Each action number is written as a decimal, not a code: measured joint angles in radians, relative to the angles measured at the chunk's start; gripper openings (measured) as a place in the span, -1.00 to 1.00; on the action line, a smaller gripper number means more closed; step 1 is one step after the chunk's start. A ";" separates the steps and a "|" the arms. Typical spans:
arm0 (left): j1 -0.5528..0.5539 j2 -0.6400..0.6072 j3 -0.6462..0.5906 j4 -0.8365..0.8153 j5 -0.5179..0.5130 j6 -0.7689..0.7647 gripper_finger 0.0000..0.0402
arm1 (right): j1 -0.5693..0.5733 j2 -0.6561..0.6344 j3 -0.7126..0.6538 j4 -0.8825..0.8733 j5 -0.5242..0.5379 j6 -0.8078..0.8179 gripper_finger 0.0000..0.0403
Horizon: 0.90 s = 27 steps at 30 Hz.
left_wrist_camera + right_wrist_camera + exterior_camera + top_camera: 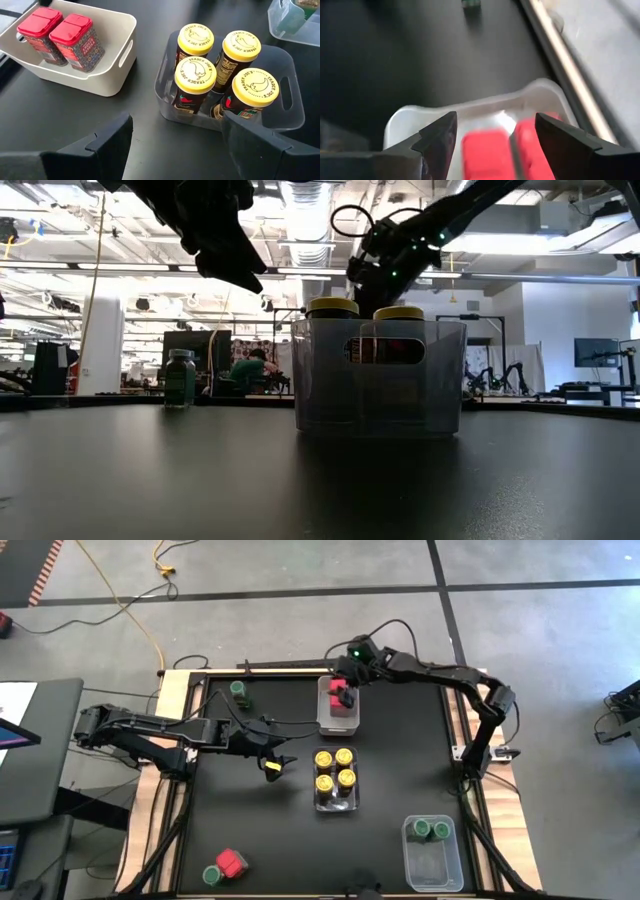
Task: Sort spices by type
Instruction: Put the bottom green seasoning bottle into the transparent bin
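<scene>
Yellow jars (334, 769) fill the middle bin; two red tins (60, 35) sit in the white bin (338, 718). Three spices remain outside. Left gripper (280, 764) and right gripper (345, 678) both hang released, empty.

black table (260, 830) | three bins (433, 858) | green jars (239, 690) | red tin (232, 863)

In the right wrist view the two red tins (490, 155) are blurred and cut by the lower edge; a green jar (470, 4) at twelve o'clock is clipped by the upper edge. In the left wrist view a clear bin (295, 20) at two o'clock runs off frame.
</scene>
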<state>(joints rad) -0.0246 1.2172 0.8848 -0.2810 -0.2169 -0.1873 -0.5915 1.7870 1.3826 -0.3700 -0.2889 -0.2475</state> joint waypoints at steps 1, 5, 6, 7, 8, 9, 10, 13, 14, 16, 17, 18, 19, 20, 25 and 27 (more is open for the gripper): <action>0.000 0.000 0.000 0.000 0.000 -0.006 0.45 | 0.000 0.000 0.020 -0.054 0.001 0.021 0.47; 0.000 0.000 0.000 0.000 0.000 -0.043 0.45 | 0.000 -0.004 0.082 -0.273 0.005 0.110 0.47; 0.000 0.000 0.000 0.000 0.000 -0.046 0.45 | 0.000 -0.013 0.084 -0.320 0.006 0.122 0.47; 0.000 0.000 0.000 0.000 0.000 -0.046 0.45 | 0.005 -0.024 0.084 -0.362 0.010 0.130 0.47; 0.000 0.000 0.000 0.000 0.000 -0.047 0.45 | 0.013 -0.041 0.084 -0.395 0.021 0.141 0.47; 0.000 0.000 0.000 0.001 0.000 -0.047 0.45 | 0.025 -0.061 0.083 -0.420 0.039 0.151 0.47; 0.000 0.000 0.000 0.000 0.000 -0.048 0.45 | 0.043 -0.086 0.079 -0.437 0.066 0.167 0.47; 0.000 0.000 0.000 0.001 0.000 -0.049 0.45 | 0.115 -0.188 0.039 -0.437 0.175 0.233 0.46; 0.000 0.000 0.000 0.001 0.000 -0.049 0.45 | 0.145 -0.223 0.024 -0.433 0.217 0.262 0.46; 0.000 0.000 0.000 0.001 0.001 -0.049 0.45 | 0.204 -0.294 -0.012 -0.413 0.284 0.333 0.46; 0.000 0.000 0.000 0.002 0.001 -0.049 0.45 | 0.234 -0.330 -0.034 -0.402 0.304 0.370 0.46; 0.000 0.000 0.000 0.002 0.000 -0.049 0.45 | 0.265 -0.366 -0.054 -0.396 0.319 0.414 0.46; 0.000 0.000 0.000 0.002 0.001 -0.049 0.45 | 0.295 -0.397 -0.074 -0.389 0.329 0.458 0.46; 0.000 0.000 0.000 0.002 0.001 -0.049 0.45 | 0.325 -0.427 -0.096 -0.387 0.339 0.505 0.46; 0.000 0.000 0.000 0.002 0.001 -0.049 0.45 | 0.486 -0.542 -0.197 -0.400 0.429 0.732 0.46; -0.002 0.000 0.000 0.002 0.005 -0.051 0.45 | 0.560 -0.584 -0.229 -0.411 0.502 0.814 0.46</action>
<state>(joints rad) -0.0265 1.2175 0.8848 -0.2794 -0.2120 -0.2382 -0.0310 1.2030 1.1533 -0.7805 0.2136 0.5664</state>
